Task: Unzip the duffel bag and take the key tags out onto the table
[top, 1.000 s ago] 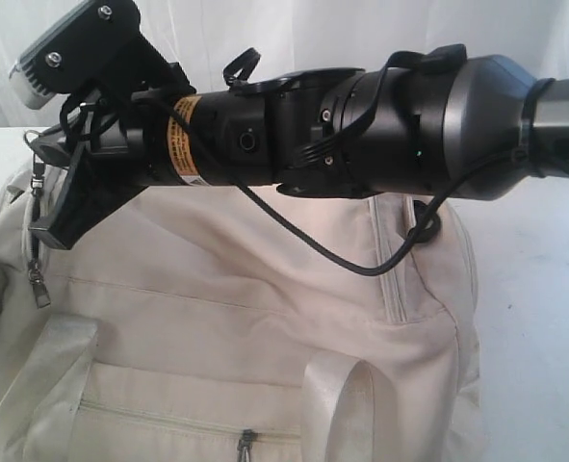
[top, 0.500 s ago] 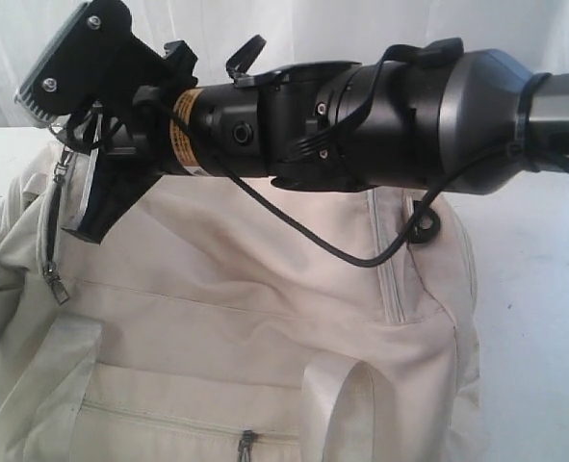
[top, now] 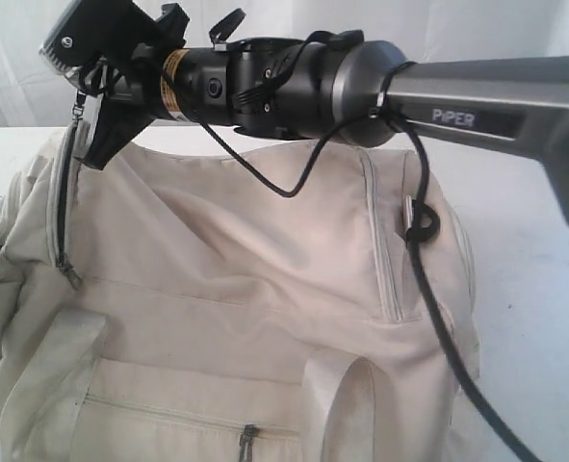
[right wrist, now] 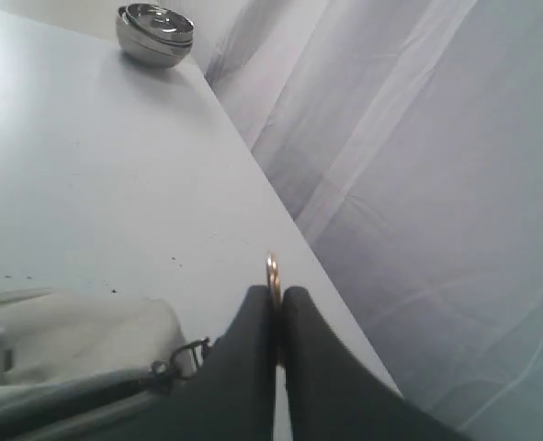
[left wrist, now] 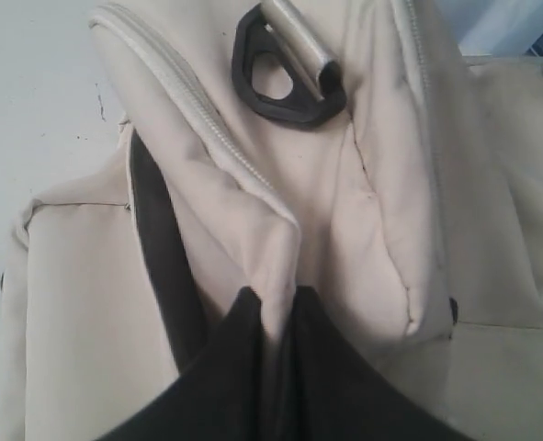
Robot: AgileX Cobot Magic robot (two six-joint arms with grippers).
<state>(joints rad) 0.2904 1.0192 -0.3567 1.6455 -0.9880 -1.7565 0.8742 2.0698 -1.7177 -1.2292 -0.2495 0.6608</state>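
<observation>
Cream-white duffel bag [top: 265, 289] fills the exterior view from 3 o'clock round through 6 to 9 o'clock. It rests on the white table [top: 544, 289], which shows bare at 3 o'clock. From that side the right arm [top: 477, 106] reaches across the bag to 10 o'clock. There the right gripper [top: 95, 146] stands above the bag's end with its jaws closed. The grey main zipper [top: 64, 202] runs from 9 o'clock up to that claw, slightly parted, with the fabric drawn upward. At 6 o'clock the side pocket zipper [top: 197, 423] lies closed, next to a pale webbing handle [top: 347, 399]. A black D-ring [top: 424, 223] sits toward 3 o'clock.

Left wrist view: the left gripper [left wrist: 271, 308] is closed, pinching a fold of the bag's cream fabric between its tips. A strip of dark lining [left wrist: 161, 257] shows beside that fold.

Right wrist view: the two fingers [right wrist: 248, 358] are pressed together on a thin brass-coloured zipper pull [right wrist: 272, 271]. The bag's corner lies just beside them. A steel bowl [right wrist: 154, 32] stands on the table, well apart from the bag.
</observation>
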